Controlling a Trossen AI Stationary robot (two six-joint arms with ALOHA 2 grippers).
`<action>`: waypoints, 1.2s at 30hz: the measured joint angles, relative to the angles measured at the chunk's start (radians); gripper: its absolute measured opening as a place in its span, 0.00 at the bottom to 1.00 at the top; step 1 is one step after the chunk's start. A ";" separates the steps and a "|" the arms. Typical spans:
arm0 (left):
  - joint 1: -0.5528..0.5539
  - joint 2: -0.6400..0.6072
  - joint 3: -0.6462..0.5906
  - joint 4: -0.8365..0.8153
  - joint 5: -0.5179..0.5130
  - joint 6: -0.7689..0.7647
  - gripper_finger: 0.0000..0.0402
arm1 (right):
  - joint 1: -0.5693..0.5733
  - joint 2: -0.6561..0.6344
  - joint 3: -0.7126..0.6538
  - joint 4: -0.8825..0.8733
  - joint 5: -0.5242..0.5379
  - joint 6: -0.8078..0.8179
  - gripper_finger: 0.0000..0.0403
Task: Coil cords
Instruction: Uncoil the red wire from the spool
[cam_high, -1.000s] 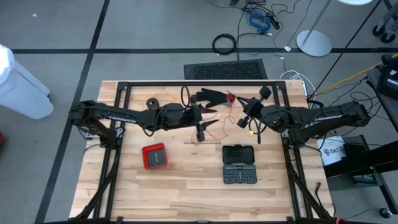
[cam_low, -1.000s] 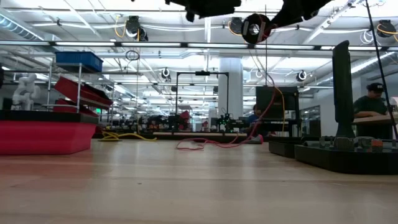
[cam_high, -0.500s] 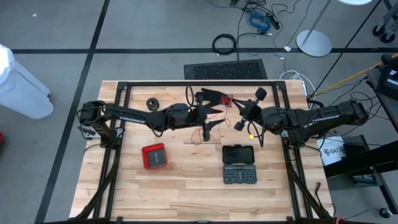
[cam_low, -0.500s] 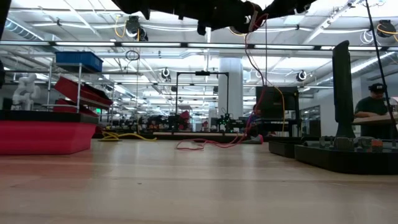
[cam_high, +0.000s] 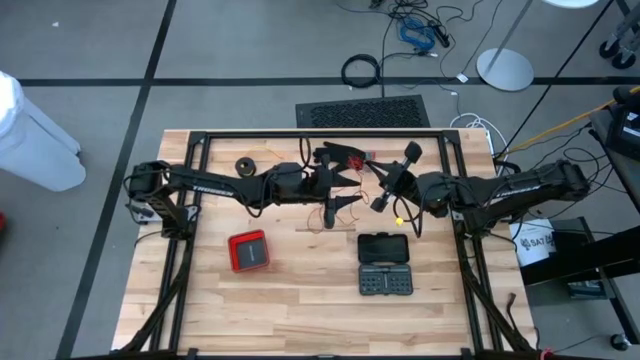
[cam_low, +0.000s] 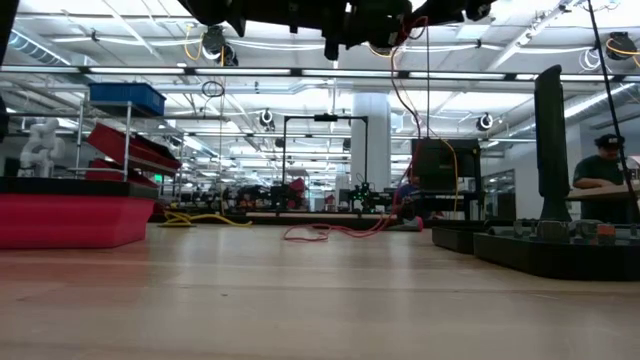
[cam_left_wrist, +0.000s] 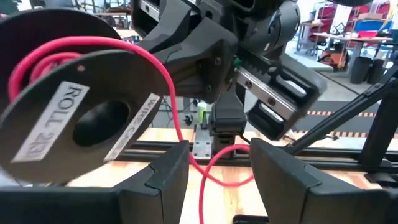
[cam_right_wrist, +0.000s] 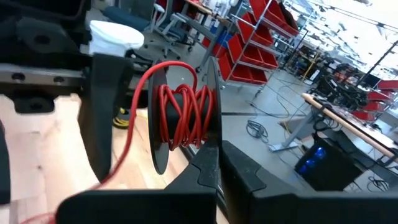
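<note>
A black spool (cam_right_wrist: 180, 115) wound with red cord is held in the air over the table's far middle by my shut right gripper (cam_right_wrist: 209, 158) (cam_high: 383, 190). The left wrist view shows the spool's labelled flange (cam_left_wrist: 74, 118) close up. My left gripper (cam_left_wrist: 217, 168) (cam_high: 338, 190) faces it, open. The red cord (cam_left_wrist: 180, 127) runs off the spool and down between the left fingers; whether it touches them I cannot tell. The cord hangs (cam_low: 415, 120) down to the table, where its tail (cam_low: 325, 232) lies. A small black bundle (cam_high: 245, 165) rests at the far left. My right gripper pinches the lower rim of one spool flange (cam_right_wrist: 209, 140) between its two fingers. The fingers come level from the table's right. The spool is lifted clear, its flanges upright, with the red cord trailing from it down to the table.
A black glove with a red cuff (cam_high: 340, 157) lies at the far middle. A red case (cam_high: 249, 250) and an open black bit case (cam_high: 385, 262) lie nearer the front. The black frame rails (cam_high: 320, 135) border the table. A person (cam_low: 600, 165) sits in the room beyond.
My left gripper has moved toward the table's right, sunk a little and rolled, ending close to the spool. My right gripper has brought the spool slightly toward the left gripper. In the low view the spool has gone behind the left arm.
</note>
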 joint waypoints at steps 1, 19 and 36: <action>0.000 0.000 0.000 -0.001 0.000 -0.003 0.44 | 0.000 0.009 0.000 0.007 0.000 -0.004 0.00; 0.003 0.000 0.000 -0.045 -0.084 0.019 0.13 | 0.000 0.033 0.000 0.042 0.000 -0.023 0.00; -0.004 -0.148 0.002 -0.375 -0.267 0.186 0.00 | 0.040 -0.001 0.000 -0.136 0.061 0.035 0.00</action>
